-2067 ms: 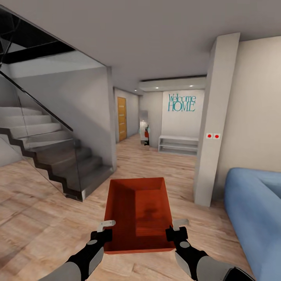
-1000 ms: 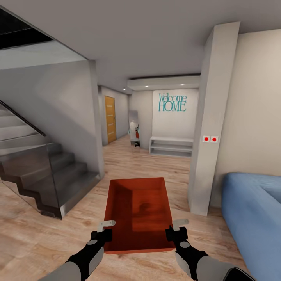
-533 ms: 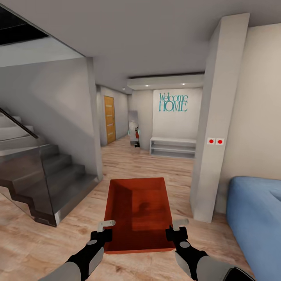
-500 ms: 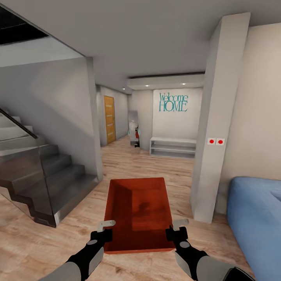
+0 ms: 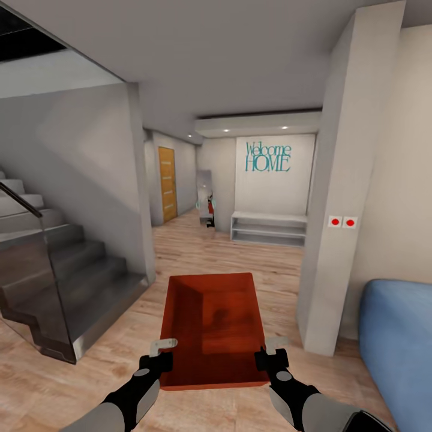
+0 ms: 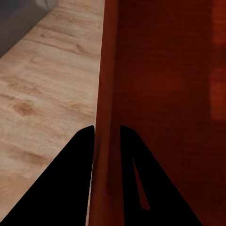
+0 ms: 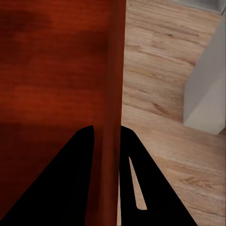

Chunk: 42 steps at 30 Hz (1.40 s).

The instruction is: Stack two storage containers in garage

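While storage container (image 5: 213,327) hangs, plank floor (image 5: 240,252), hallway

smooth matt container (image 5: 216,324), wood-plank flooring (image 5: 240,258)

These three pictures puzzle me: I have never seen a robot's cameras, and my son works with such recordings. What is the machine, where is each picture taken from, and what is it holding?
It is a wheeled robot with two arms, drawn by a computer simulation. The big picture comes from a camera on its head, looking forward and down. There you see the left gripper and the right gripper, each a two-fingered clamp, carrying an orange-red storage container between them above the wood-plank floor. The container is an open, empty box.

The two small pictures come from cameras on the wrists. The black wedges are the fingers, and each pair straddles one side wall of the container, one finger inside and one outside.

Ahead lies a hallway with a staircase, a pillar, a blue sofa and a "Welcome HOME" sign.
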Tool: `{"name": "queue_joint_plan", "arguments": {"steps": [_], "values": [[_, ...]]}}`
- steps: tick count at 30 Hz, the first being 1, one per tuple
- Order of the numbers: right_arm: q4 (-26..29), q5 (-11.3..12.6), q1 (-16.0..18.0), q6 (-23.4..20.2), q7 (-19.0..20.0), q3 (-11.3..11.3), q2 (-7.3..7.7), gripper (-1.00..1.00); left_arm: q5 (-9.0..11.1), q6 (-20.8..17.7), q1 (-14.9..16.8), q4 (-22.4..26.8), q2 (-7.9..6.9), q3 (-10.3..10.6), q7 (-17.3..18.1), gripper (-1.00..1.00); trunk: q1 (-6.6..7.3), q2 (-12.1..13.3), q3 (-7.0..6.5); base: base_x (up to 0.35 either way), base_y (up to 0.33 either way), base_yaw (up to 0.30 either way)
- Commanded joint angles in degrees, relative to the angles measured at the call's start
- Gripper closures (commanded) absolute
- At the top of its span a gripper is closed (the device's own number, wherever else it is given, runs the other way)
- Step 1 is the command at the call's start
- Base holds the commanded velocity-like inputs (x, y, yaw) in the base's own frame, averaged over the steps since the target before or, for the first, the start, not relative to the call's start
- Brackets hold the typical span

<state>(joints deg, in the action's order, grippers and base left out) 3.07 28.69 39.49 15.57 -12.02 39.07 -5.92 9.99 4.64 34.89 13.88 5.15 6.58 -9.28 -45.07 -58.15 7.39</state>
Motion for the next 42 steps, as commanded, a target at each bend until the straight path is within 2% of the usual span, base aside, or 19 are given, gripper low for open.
{"name": "queue_joint_plan", "arguments": {"steps": [1, 42], "values": [[0.0, 0.3, 0.1, -0.2, 0.0, -4.4, -0.06, 1.0, -0.3, 1.2, 0.0, 0.1, -0.05, 1.4, -2.2, 1.0, -0.04, -0.1, 0.08, 0.32, 0.0, 0.0], [0.0, 0.3, 0.1, -0.2, 0.0, -4.4, -0.06, 1.0, -0.3, 1.2, 0.0, 0.1, -0.05, 1.3, -2.2, 1.0, -0.04, -0.1, 0.08, 0.32, 0.0, 0.0]]}}
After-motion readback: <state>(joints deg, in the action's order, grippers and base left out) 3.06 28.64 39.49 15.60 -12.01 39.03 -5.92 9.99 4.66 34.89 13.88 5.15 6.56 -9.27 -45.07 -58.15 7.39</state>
